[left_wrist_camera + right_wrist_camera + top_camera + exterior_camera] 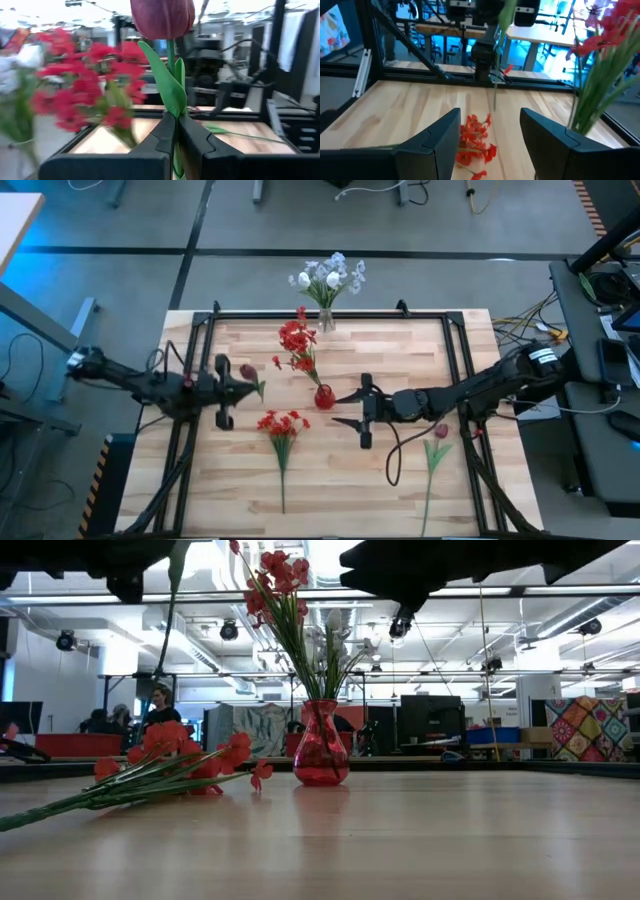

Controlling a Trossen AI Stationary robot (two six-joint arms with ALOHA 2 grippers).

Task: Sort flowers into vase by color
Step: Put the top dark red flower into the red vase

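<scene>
My left gripper (246, 387) is left of the red vase (324, 396), raised above the table and shut on a dark pink tulip (162, 17). The vase stands mid-table with red flowers (297, 345) in it. A clear vase (326, 320) at the far edge holds white and pale-blue flowers (328, 277). A red flower spray (280, 425) lies flat on the table, and a second tulip (438, 432) lies at the right. My right gripper (345, 410) is open and empty just right of the red vase. My left gripper pinches the tulip's green stem (173, 122) between its two fingers, just below the leaves (167, 85). The fingers reach in level from the table's left, across the stem. The tulip stands upright, bud on top, its stem (168, 610) hanging below the fingers, clear of the table.
A black frame (330, 313) runs around the tabletop. The near part of the table (340, 490) holds only the two lying stems. People and furniture show in the room beyond the far edge (160, 705).
</scene>
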